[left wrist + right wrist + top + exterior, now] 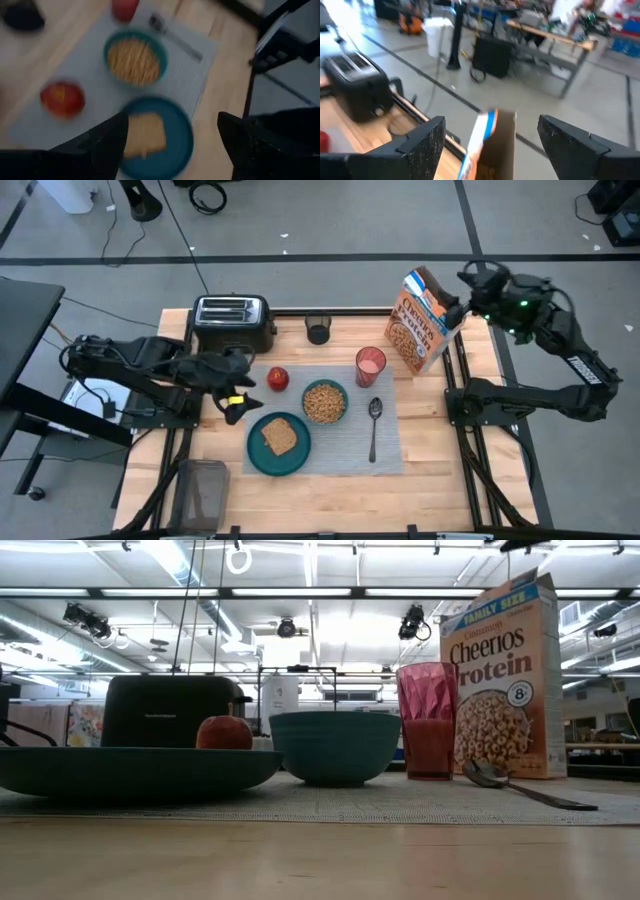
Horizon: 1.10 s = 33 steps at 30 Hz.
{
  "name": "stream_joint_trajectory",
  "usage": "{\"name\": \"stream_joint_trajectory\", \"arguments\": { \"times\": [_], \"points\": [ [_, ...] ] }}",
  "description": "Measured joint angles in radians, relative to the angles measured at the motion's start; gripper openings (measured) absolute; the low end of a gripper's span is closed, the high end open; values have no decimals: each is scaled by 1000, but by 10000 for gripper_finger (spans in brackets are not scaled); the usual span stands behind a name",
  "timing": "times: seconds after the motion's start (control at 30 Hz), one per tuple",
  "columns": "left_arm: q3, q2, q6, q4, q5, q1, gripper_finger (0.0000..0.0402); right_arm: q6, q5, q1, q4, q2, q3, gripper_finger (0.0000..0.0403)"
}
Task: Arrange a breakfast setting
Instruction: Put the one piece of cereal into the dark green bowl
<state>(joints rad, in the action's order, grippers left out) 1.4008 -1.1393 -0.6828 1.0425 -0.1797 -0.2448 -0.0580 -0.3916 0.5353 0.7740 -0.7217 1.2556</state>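
The grey placemat [390, 445] lies mid-table. On it sit the teal plate [255, 455] bearing the toast slice [279, 437], the teal bowl [324, 402] filled with cereal, the red apple [277, 378], the pink cup [370, 366] and the metal spoon [374, 425]. The Cheerios box [425, 320] stands upright on the wood at the far right, its top flaps open. My left gripper [238, 393] hovers open just left of the plate. My right gripper [490, 125] is open, its fingers on either side of the box's open top [490, 142] and apart from it.
The black toaster [232, 322] stands at the far left and a small black cup [318, 330] stands beside it. A dark see-through container [203, 492] sits at the near left corner. Bare wood lies right of the placemat and along the near edge.
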Motion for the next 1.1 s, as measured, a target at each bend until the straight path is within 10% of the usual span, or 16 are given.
{"name": "stream_joint_trajectory", "arguments": {
  "times": [0.3,0.63,1.1],
  "points": [
    [-224,3,-242,49,41,-153,268,-43,187,-99,-103,4,84,296],
    [-601,-103,-319,-413,13,-314,221,-40,145,-218,-245,-37,88,275],
    [-698,-334,-212,-639,-33,-294,194,-87,71,-321,-500,-192,86,265]
  ]
}}
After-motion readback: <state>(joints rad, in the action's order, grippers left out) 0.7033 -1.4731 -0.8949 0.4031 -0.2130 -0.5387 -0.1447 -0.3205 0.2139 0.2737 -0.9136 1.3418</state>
